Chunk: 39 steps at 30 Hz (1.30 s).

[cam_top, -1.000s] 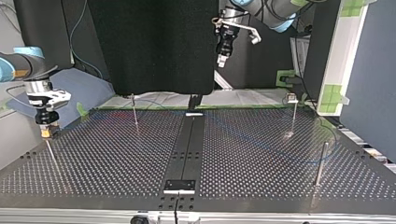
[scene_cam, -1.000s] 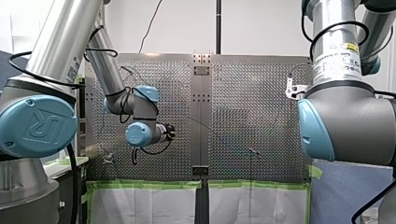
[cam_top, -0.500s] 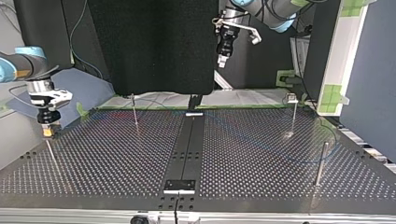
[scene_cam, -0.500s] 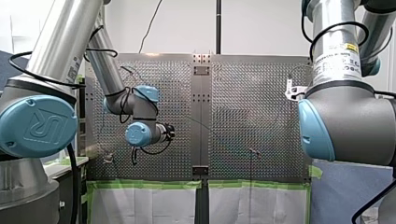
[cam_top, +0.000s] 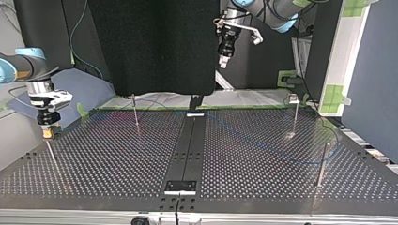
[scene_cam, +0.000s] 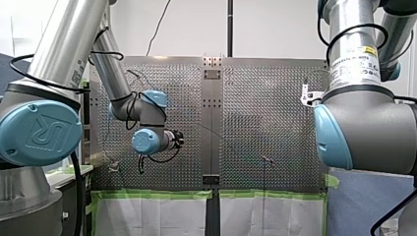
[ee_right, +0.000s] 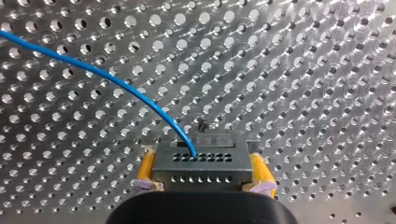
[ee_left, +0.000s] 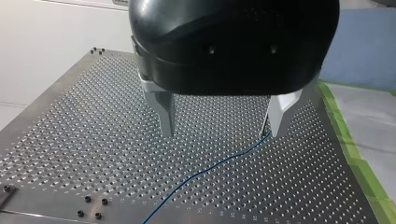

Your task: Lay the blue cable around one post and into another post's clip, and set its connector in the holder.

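In the right wrist view my right gripper is shut on a grey connector, its yellow pads on both sides. The blue cable runs out of the connector across the perforated plate. In the top view this gripper hangs just above a thin post at the left edge. My left gripper hangs high above the table's far side. Its metal fingers stand open and empty in the left wrist view, with the blue cable on the plate below them.
Three more posts stand on the plate: one at the far left, one with a clip on top at the far right, one at the near right. A dark centre strip carries small brackets at both ends.
My right gripper has sunk very slightly with the connector. My left arm has not visibly moved.
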Each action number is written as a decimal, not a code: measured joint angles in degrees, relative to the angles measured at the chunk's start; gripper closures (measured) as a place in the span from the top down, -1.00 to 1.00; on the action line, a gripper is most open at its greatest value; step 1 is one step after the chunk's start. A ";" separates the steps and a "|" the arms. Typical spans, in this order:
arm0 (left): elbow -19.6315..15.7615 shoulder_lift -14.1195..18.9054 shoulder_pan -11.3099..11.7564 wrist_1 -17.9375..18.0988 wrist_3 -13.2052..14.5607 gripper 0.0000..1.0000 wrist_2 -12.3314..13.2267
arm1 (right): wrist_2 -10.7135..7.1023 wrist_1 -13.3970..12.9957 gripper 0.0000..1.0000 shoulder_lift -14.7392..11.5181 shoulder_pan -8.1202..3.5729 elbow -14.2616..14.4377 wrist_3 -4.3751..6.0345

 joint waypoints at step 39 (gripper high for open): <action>-0.01 -0.01 0.15 -0.17 -0.01 1.00 0.07 | 1.00 0.09 -1.00 0.07 -0.38 -0.92 1.33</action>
